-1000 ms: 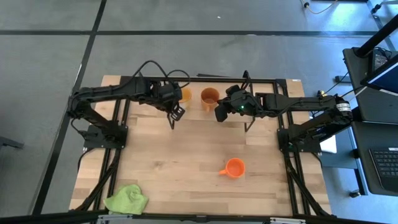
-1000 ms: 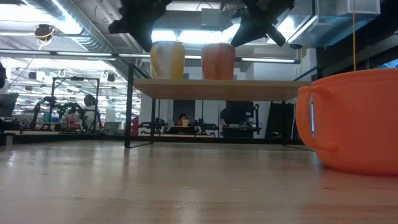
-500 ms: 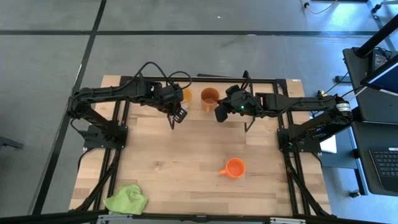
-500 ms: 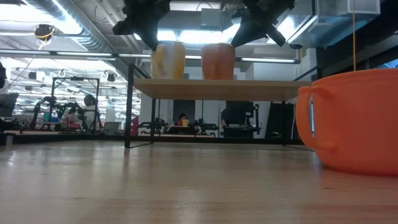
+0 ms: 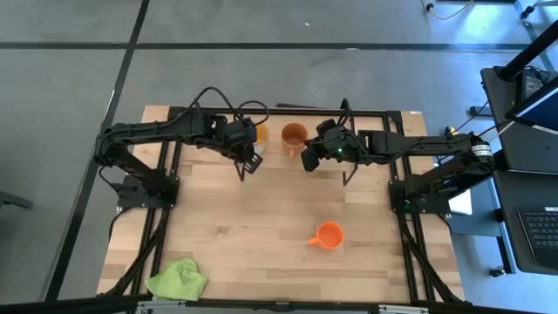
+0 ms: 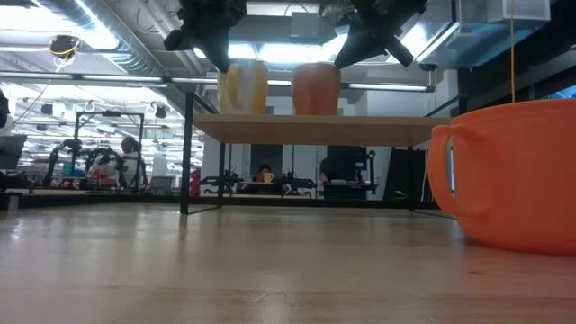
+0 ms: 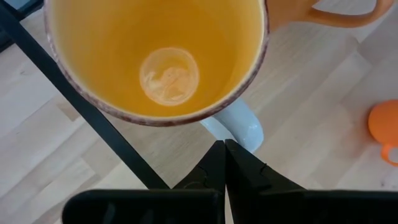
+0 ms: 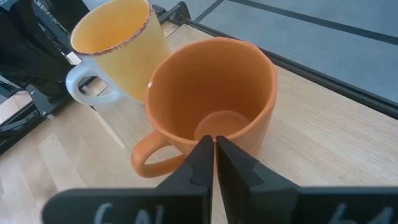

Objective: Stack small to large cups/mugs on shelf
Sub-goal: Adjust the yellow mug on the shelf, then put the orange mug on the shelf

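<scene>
Honestly nothing readable anywhere here. The only thing close is some pale marks on the right gripper (image 8: pixel 214 163) body at the bottom edge of the right wrist view, cut off by the frame, can't make them out. Mugs and shelf carry no print.

White mug (image 8: pixel 118 53) with yellow-orange inside, reddish-brown speckled rim, white handle. Brown-orange mug (image 8: pixel 214 99) beside. Bright orange mug (image 5: pixel 328 235) on pale wood table (image 5: pixel 253 227). Lime-green cloth (image 5: pixel 178 279). Light-wood shelf (image 6: pixel 315 129), black legs. Dark grippers.
</scene>
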